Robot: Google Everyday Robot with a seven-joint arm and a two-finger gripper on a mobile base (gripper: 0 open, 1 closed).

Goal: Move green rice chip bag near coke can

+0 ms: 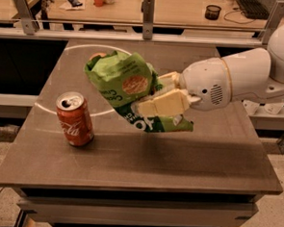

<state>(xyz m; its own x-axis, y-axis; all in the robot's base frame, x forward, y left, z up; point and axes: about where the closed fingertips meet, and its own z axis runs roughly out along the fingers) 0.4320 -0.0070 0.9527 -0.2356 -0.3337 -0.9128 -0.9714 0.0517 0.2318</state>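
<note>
Hovering mid-table (178, 158), pincer (155, 93) grips green rice chip bag (116, 76) masking apple (98, 56).

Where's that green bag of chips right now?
In the camera view, the green rice chip bag is held above the table's middle by the gripper, just right of the coke can.

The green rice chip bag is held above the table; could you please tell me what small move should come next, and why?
Probably a short move down toward the coke can. The gripper, above the table, is shut on the green rice chip bag, which hangs clear of the surface, apart from the upright can; lowering it there would close that gap.
</note>
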